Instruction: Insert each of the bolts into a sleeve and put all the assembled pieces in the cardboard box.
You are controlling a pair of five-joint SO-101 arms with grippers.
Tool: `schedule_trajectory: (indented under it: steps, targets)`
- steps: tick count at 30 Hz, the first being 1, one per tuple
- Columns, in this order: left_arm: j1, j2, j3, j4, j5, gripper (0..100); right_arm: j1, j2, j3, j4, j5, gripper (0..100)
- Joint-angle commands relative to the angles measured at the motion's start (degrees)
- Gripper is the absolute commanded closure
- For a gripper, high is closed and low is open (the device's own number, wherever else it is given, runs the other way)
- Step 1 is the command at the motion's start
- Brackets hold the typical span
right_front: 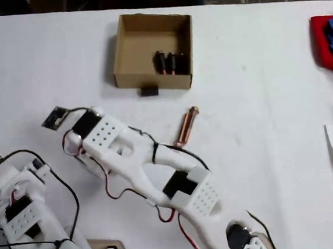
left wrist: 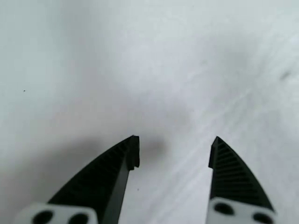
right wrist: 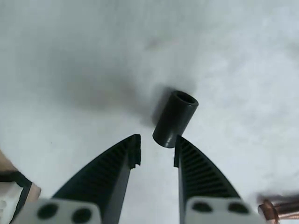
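No text, number, label or sign can be read anywhere. The walls of the brown open-topped cardboard box [right_front: 128,69] are plain, and the white desk [right_front: 257,93] carries no legible marking.

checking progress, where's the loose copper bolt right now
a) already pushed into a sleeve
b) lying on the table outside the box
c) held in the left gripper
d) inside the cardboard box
b: the high view shows the copper bolt lying bare on the table, apart from the cardboard box, and the left gripper is open with nothing in it.
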Motion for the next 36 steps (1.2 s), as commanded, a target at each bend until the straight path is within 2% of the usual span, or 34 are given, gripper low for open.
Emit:
schedule_trajectory:
  steps: [1,6,36]
  targets:
    - [0.79,0.09,-1.8,-1.14,0.26,74,2.59,-0.48,1.05,-1.89,0.09,88.9]
    - [0.79,0.09,-1.8,-1.14,0.26,74,4.7,-0.48,2.29,-2.59,0.09,88.9]
    - [0.88,0.0,-1.8,-1.14,0.26,74,3.03,2.95,0.79,-3.91,-0.18,88.9]
